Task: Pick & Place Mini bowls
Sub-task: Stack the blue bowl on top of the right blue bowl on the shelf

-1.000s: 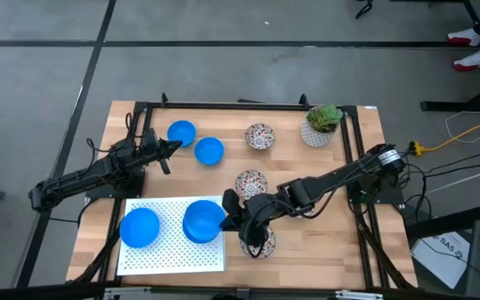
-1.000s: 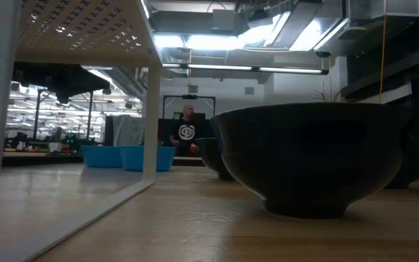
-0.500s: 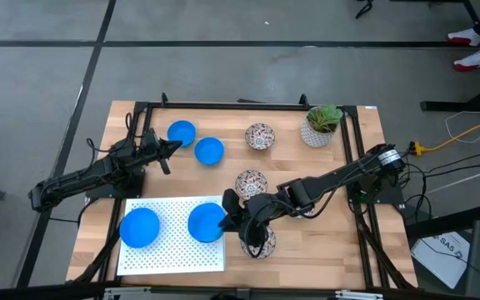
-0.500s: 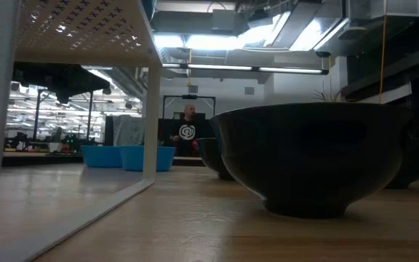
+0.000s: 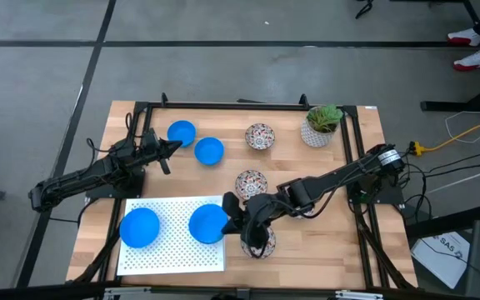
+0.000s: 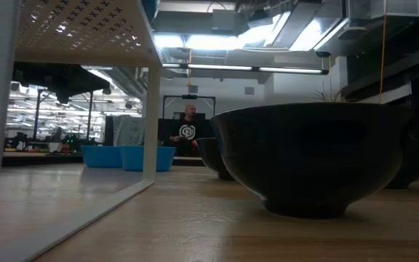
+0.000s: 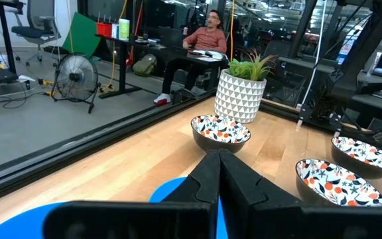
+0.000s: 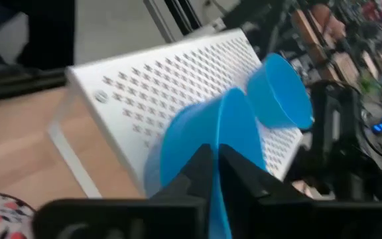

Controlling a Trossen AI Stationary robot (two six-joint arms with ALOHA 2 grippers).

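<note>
High view | right end effector (image 5: 233,214) gripping blue bowl (image 5: 207,223), over rack (image 5: 172,247)

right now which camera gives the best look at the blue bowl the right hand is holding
The right wrist view: the held blue bowl fills it, its rim pinched by the right hand beside the white perforated shelf. The high view shows the bowl whole but small, over that shelf. The low and left wrist views don't clearly show it.
</note>
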